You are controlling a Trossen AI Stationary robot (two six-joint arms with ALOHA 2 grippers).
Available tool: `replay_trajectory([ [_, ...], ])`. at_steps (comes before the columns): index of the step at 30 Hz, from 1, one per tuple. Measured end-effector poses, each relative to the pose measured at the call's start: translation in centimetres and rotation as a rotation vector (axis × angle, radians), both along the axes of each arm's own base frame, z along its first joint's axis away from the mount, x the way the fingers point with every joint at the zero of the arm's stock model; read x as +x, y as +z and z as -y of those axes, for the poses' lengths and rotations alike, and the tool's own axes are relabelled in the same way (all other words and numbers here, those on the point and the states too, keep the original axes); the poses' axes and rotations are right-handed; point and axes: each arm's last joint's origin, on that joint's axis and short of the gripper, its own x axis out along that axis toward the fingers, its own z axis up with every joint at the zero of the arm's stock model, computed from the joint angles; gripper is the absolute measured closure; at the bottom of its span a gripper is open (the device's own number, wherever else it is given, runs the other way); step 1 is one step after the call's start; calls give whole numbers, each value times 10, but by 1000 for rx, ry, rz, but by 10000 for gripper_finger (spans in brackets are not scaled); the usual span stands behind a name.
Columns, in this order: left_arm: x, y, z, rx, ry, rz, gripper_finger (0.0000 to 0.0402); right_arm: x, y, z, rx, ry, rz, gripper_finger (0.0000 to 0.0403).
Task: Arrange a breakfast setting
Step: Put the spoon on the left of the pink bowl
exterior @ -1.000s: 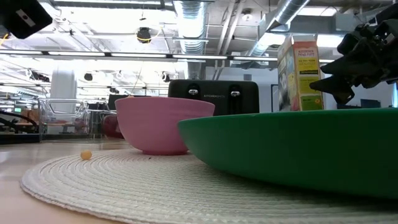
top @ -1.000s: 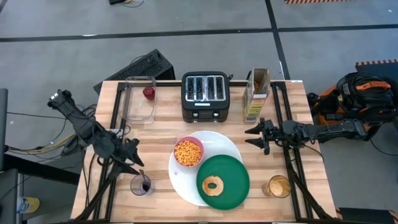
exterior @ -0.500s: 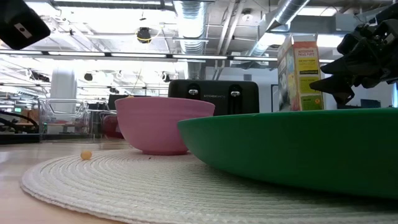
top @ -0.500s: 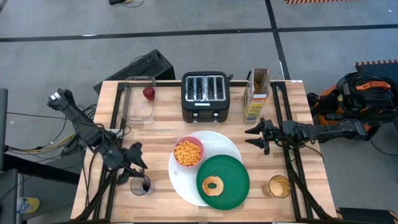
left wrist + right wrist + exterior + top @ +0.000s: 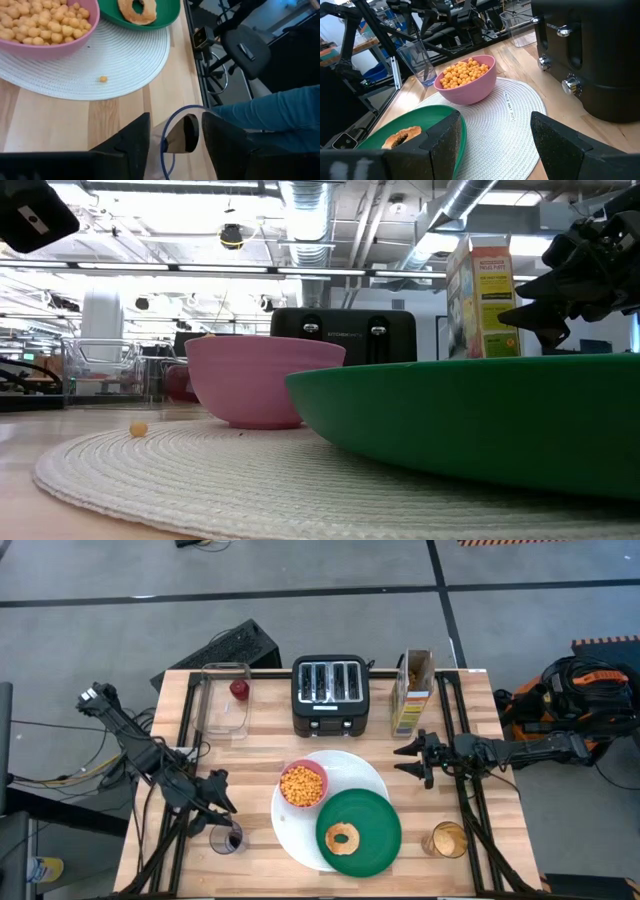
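The big white placemat [image 5: 365,772] carries the pink bowl [image 5: 303,785] of orange cereal [image 5: 35,20] and the green plate [image 5: 378,818] with the ring bagel [image 5: 343,837]. The red fruit [image 5: 240,689] lies in the clear container [image 5: 225,712]. The metal spoon [image 5: 178,135] stands in a clear glass [image 5: 228,838] near the table's front left. My left gripper [image 5: 176,145] is open just above that glass, slanting down, a finger on either side of the spoon's top; no touch shows. My right gripper [image 5: 405,760] hangs open at the right, beside the white placemat.
The black toaster [image 5: 331,693] and a cereal box [image 5: 412,690] stand along the far edge. A glass of orange drink [image 5: 447,839] is at the front right. One loose cereal piece [image 5: 102,79] lies on the white placemat. Bare wood lies between the glass and the container.
My left gripper has moved a little toward the table's near edge and down, closing in on the glass with the spoon. The glass and spoon stay where they were.
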Motion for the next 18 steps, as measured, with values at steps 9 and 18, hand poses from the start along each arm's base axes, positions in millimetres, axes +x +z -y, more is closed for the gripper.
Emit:
replay_trajectory([
  [9,-1,0,0,-12,-23,-8,332,0,0,0,0,0,0,143],
  [18,-1,0,0,-6,-22,0,397,0,0,0,0,0,0,143],
])
